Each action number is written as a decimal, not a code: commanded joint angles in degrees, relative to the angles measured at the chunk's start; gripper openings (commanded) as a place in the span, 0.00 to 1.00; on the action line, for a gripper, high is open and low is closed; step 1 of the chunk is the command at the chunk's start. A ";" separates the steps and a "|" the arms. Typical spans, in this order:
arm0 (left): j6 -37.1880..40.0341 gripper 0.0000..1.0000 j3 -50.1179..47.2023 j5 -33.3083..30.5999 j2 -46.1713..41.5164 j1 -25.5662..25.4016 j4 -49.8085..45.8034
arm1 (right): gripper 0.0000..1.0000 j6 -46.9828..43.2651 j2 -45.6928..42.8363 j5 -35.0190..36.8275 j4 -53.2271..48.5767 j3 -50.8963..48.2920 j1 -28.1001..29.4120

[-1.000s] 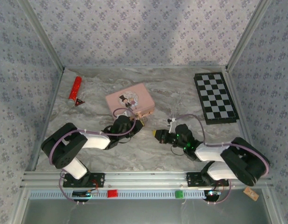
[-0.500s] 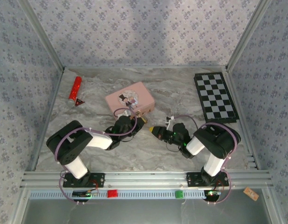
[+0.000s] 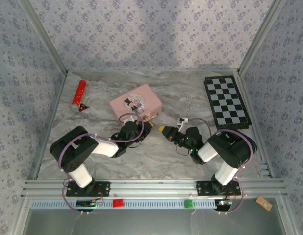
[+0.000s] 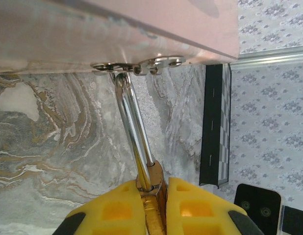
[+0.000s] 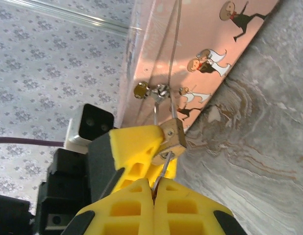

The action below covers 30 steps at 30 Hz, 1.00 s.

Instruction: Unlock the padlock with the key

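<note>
At the near edge, a metal rail (image 3: 151,188) carries both arm bases, with a red tag (image 3: 118,202) and a green tag (image 3: 189,202) clipped just below it. On the marbled grey surface (image 3: 156,161) beyond, the two arms reach inward and meet in front of a pink box (image 3: 134,100).

The left gripper (image 4: 152,205) has its yellow fingers (image 4: 112,213) pinched tight on the padlock (image 4: 140,147), gripping the small brass-gold body from both sides. A thin, shiny grey shackle rises from the body and is threaded through the metal hasp (image 4: 137,66) on the box's front edge, and the gripper holds the lock out from the box, well clear of the surface.

The right gripper (image 5: 155,188) faces it, its yellow fingers (image 5: 127,210) pressed almost together on the key (image 5: 164,172), a thin silver sliver. The key's tip reaches the underside of the brass body; whether it sits in the keyhole cannot be told.

The box's lid bears printed cartoon figures (image 5: 210,56) in black, white and red; the top view shows a round picture on it.

Farther back, a red stick (image 3: 79,93) lies near the left wall with a small dark triangle (image 3: 83,107) beside it, and a black-and-white checkerboard (image 3: 226,103) lies to the right. Patterned grey-blue walls (image 3: 151,29) close the space.
</note>
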 commanded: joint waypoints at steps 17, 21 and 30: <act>-11.64 0.00 2.68 -2.49 4.94 -1.66 15.72 | 0.00 8.02 -2.95 1.02 1.92 2.87 -0.32; -13.49 0.00 3.36 -2.85 6.40 -1.95 19.28 | 0.00 9.66 -2.38 2.58 1.93 3.63 0.56; -16.01 0.00 4.31 -3.15 7.57 -2.76 22.24 | 0.00 11.57 -0.42 3.93 1.96 5.01 1.20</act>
